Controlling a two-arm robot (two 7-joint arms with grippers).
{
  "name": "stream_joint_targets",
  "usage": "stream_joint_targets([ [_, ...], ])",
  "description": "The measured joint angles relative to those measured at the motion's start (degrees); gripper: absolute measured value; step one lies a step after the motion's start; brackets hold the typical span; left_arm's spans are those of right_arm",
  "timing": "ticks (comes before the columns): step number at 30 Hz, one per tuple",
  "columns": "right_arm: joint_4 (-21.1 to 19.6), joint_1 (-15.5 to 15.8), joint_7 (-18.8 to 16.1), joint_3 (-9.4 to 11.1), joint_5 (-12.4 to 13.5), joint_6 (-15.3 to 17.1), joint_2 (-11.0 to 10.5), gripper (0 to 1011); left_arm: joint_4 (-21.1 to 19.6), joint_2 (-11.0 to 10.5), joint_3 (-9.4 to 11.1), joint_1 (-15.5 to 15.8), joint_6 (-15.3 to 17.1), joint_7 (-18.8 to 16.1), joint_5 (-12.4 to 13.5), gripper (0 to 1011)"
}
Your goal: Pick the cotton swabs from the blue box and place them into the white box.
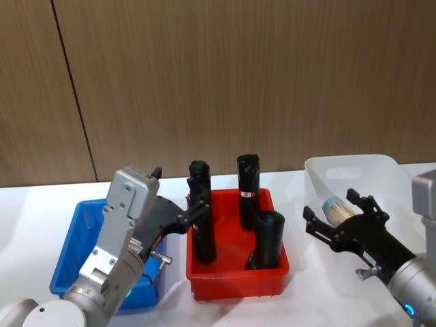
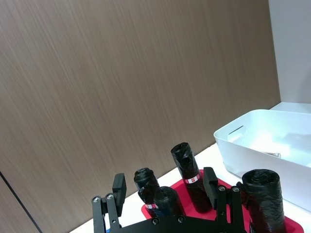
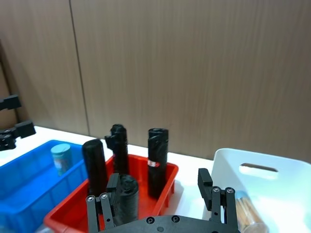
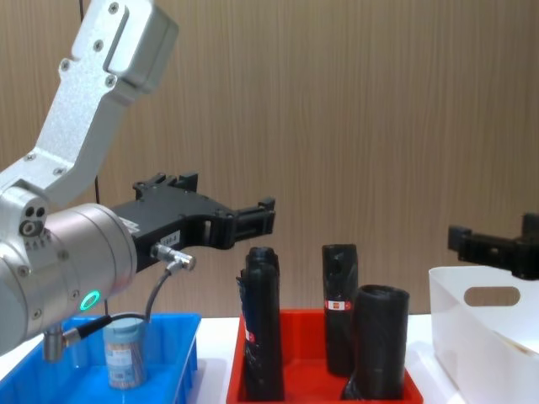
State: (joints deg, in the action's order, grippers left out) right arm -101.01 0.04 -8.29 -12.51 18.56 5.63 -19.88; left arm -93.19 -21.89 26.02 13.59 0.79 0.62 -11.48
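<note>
White box (image 1: 381,174) already holds one tub below the right gripper (image 1: 338,218), its fingers spread empty. Another cotton swabs (image 4: 125,351) tub waits in the blue box (image 1: 71,245); the right gripper, open, likely moves left next.

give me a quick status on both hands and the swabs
Right hand open over the white box, swab tub beside its fingers. Left hand open, raised beside the blue box. One swab tub left in blue. Black rolls stand between.
</note>
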Motion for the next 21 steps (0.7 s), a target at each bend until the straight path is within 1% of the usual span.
stream_joint_targets([
  [3, 0.2, -0.4, -1.4, 0.1, 0.7, 1.1, -0.2, 1002, 0.0, 0.0, 0.0, 0.0, 0.0, 0.0, 0.0, 1004],
  [6, 0.8, -1.2, -4.2, 0.3, 1.8, 3.2, -0.5, 1002, 0.0, 0.0, 0.0, 0.0, 0.0, 0.0, 0.0, 1004],
  [10, 1.6, -2.0, -6.7, 0.4, 2.4, 4.9, -0.6, 1002, 0.0, 0.0, 0.0, 0.0, 0.0, 0.0, 0.0, 1004],
  [12, 2.3, -2.8, -8.7, 0.4, 2.7, 6.1, -0.6, 1002, 0.0, 0.0, 0.0, 0.0, 0.0, 0.0, 0.0, 1004],
  [17, 5.1, -5.3, -12.9, 0.0, 2.7, 8.4, -0.2, 1002, 0.0, 0.0, 0.0, 0.0, 0.0, 0.0, 0.0, 1004],
  [20, 6.7, -6.6, -14.5, -0.2, 2.4, 9.4, 0.2, 1002, 0.0, 0.0, 0.0, 0.0, 0.0, 0.0, 0.0, 1004],
  [21, 6.7, -6.6, -14.5, -0.2, 2.4, 9.4, 0.2, 1002, 0.0, 0.0, 0.0, 0.0, 0.0, 0.0, 0.0, 1004],
])
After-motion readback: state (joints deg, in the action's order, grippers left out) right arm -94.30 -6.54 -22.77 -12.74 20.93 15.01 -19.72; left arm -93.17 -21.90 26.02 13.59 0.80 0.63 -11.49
